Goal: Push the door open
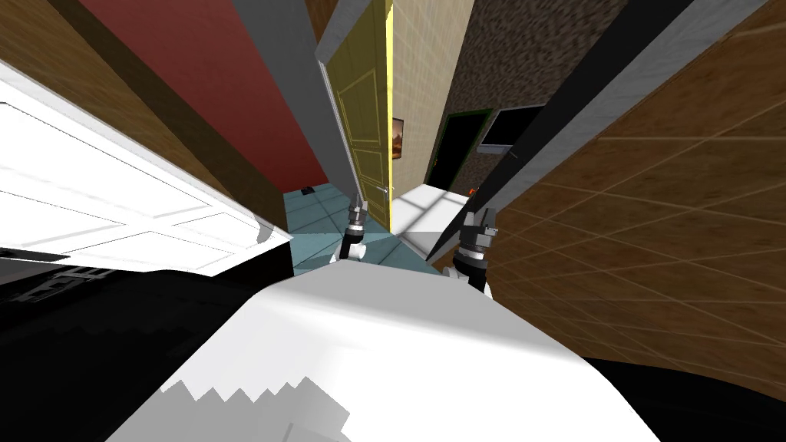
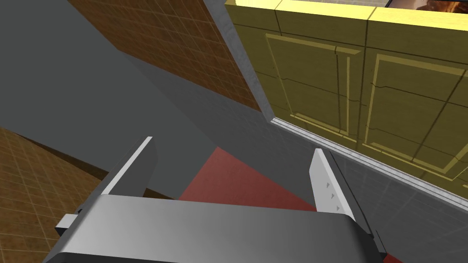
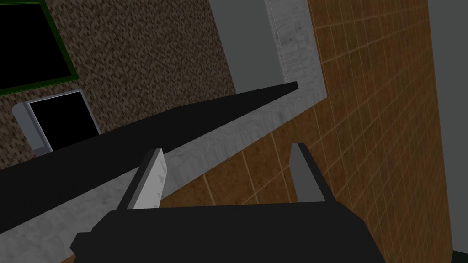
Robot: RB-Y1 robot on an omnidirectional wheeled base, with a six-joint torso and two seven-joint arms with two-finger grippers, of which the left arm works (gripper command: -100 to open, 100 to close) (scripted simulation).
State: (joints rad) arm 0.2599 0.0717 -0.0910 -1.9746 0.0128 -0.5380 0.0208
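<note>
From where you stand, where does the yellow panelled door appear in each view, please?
Head view: yellow panelled door top centre, above the left gripper.
Left wrist view: door beyond that gripper's open fingers.
Right wrist view: brown tiled wall instead.
Shared landmark: grey door frame beside it.

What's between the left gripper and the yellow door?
Nothing: the head view shows the open left gripper right at the foot of the yellow door, no object between them.
</note>
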